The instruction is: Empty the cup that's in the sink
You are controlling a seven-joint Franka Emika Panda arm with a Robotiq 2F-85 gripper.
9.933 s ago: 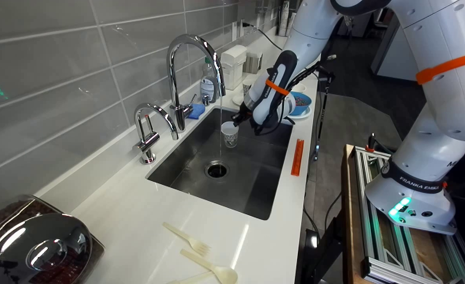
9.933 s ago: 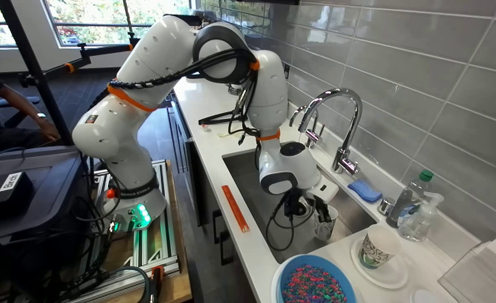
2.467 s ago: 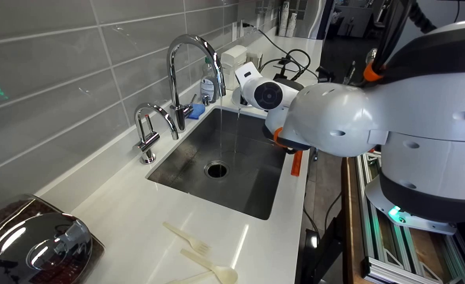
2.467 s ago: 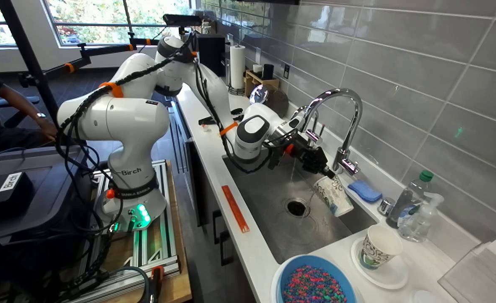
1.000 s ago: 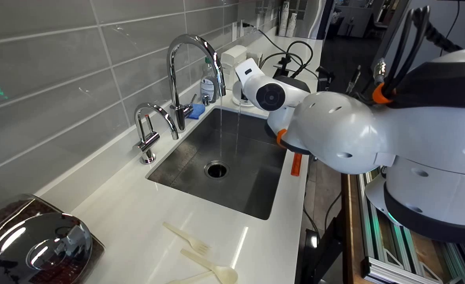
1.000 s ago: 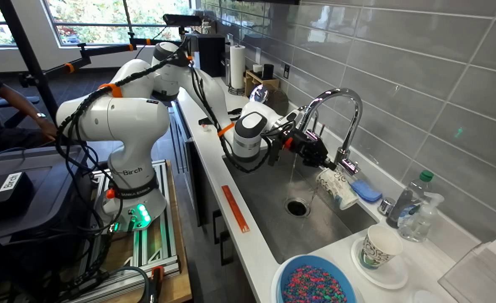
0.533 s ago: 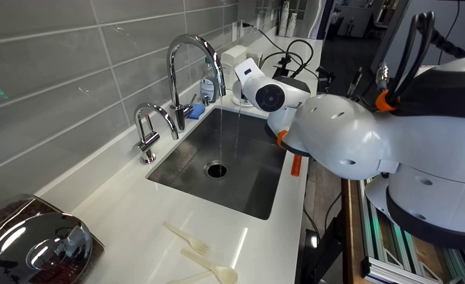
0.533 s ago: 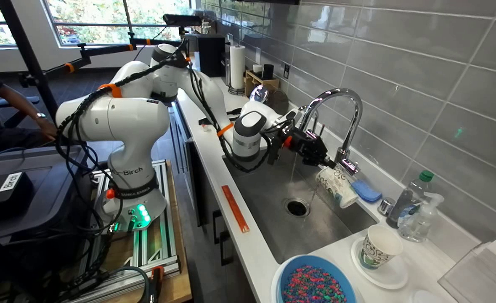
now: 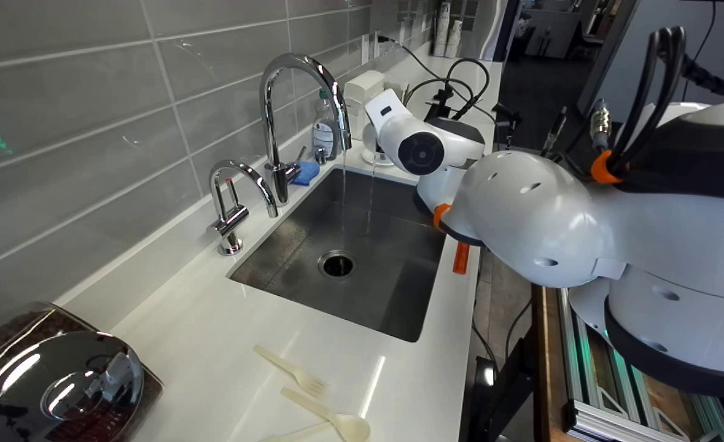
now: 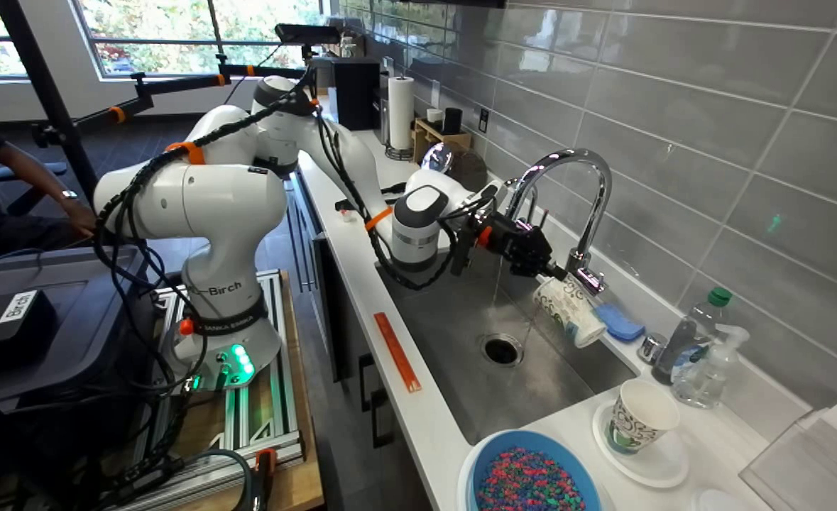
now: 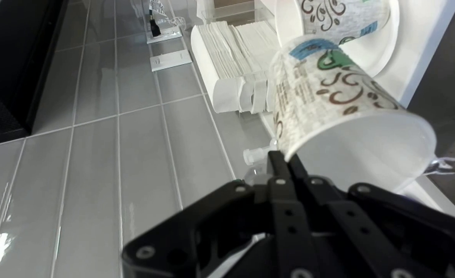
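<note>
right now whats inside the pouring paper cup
The patterned paper cup shows pale inner wall near its mouth, with clear liquid spilling off the rim. Its side covers the bottom; what remains there is hidden.

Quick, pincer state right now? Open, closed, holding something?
Pincer: closed, holding the patterned paper cup by its rim; cup tilted, water running out.
</note>
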